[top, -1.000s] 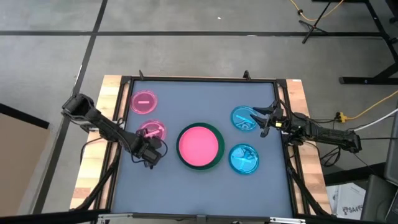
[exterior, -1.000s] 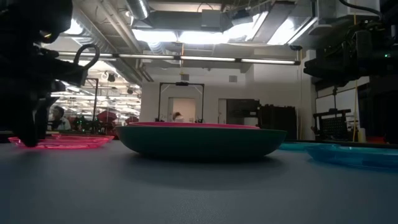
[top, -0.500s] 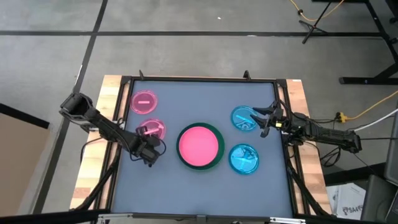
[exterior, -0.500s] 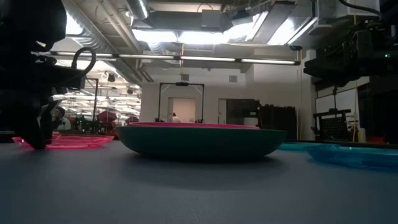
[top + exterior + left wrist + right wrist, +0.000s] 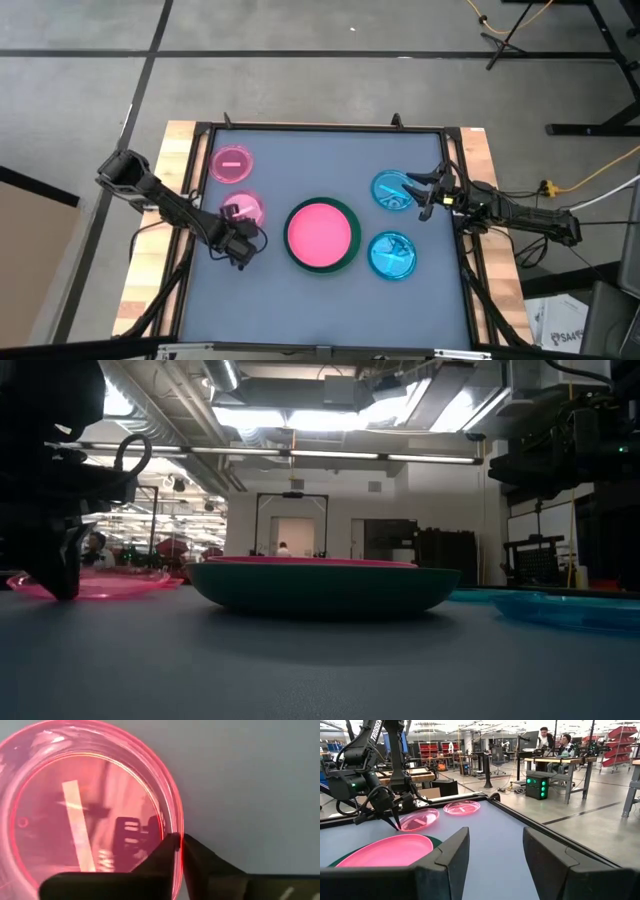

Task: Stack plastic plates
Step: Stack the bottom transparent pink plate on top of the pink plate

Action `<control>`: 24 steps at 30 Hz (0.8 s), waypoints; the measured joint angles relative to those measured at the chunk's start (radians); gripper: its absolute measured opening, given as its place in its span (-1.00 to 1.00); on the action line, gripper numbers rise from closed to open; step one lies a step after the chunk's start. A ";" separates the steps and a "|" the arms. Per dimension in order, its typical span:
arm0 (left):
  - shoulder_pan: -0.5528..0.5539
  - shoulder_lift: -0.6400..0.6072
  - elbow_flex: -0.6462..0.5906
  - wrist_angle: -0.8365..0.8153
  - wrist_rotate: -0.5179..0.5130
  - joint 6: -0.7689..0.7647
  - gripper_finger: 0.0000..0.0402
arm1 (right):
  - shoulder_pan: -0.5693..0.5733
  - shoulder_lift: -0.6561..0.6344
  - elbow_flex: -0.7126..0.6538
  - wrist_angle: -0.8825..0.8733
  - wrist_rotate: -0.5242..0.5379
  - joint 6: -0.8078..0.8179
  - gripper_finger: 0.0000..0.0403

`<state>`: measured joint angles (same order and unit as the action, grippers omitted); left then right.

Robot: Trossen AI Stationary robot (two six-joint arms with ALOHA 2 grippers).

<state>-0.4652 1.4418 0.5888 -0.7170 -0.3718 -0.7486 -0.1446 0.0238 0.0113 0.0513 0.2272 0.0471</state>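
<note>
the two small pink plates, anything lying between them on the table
No. In the high view only bare grey table shows in the narrow gap between the far small pink plate and the near small pink plate, whose rim the left gripper has pinched.

High cam: straight down over whole bench (image 5: 320,290). Low cam: bench-level, facing the room, close to green plate (image 5: 320,588). Left wrist: tight on a pink plate (image 5: 75,820). Right wrist: looks across bench, shares that plate with the others.
</note>
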 joint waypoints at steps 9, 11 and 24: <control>0.000 0.002 0.007 0.003 -0.022 0.000 -0.99 | 0.000 0.000 0.000 0.000 0.017 0.000 -0.12; 0.001 0.006 0.026 -0.009 -0.038 0.003 -0.99 | 0.000 0.000 0.000 0.000 0.017 0.000 -0.12; 0.074 0.005 0.270 -0.014 -0.090 0.171 -1.00 | 0.000 0.000 0.000 0.000 0.018 0.000 -0.12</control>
<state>-0.3911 1.4464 0.8584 -0.7312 -0.4622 -0.5781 -0.1446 0.0238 0.0113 0.0513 0.2450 0.0471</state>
